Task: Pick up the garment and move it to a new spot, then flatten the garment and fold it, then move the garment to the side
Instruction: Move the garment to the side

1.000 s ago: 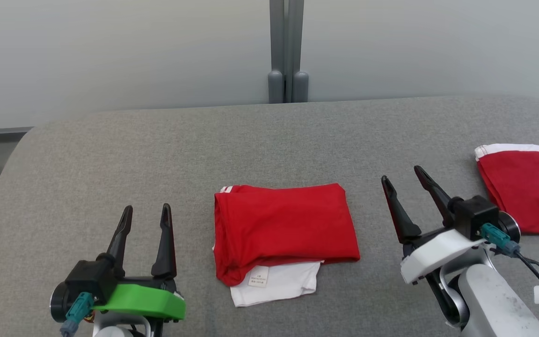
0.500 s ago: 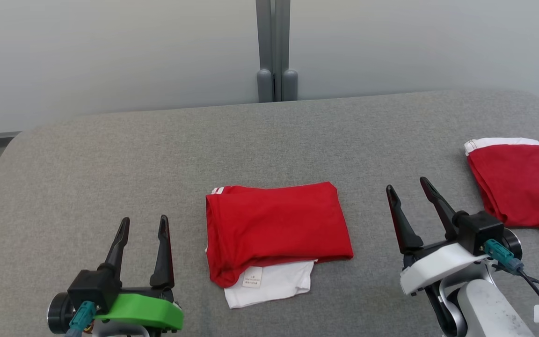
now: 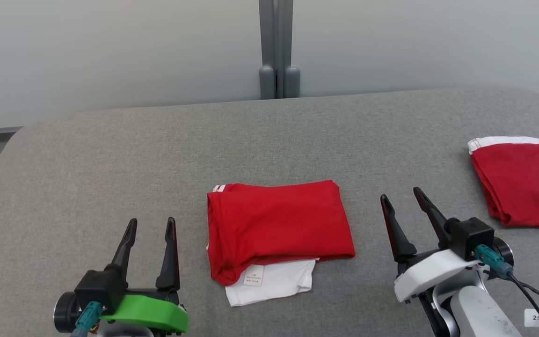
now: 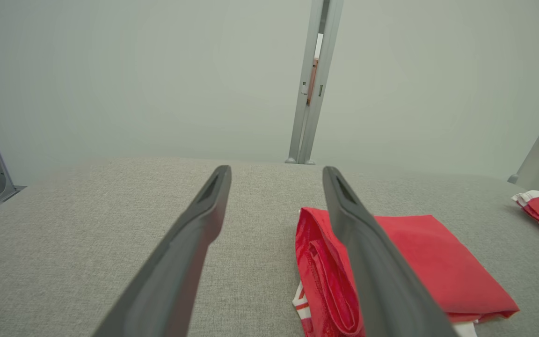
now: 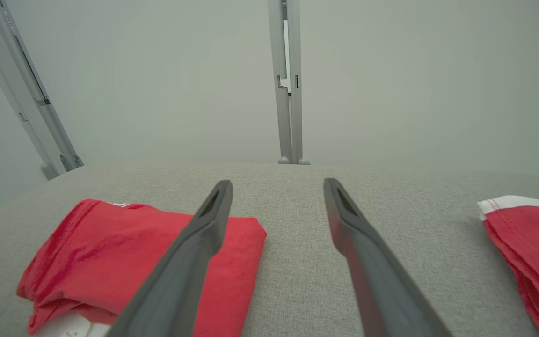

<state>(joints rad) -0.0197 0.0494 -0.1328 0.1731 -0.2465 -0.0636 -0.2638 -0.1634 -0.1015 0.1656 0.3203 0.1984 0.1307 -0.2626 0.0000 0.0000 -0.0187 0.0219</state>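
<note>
A plain test room, like a lab.
A big desk with a soft grey cloth top stands before bare, pale wall panels. A grey metal post joins the panels at the far side, in the middle.

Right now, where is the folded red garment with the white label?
In the head view, the folded red garment lies on the grey table between the left gripper and the right gripper, touching neither.
</note>
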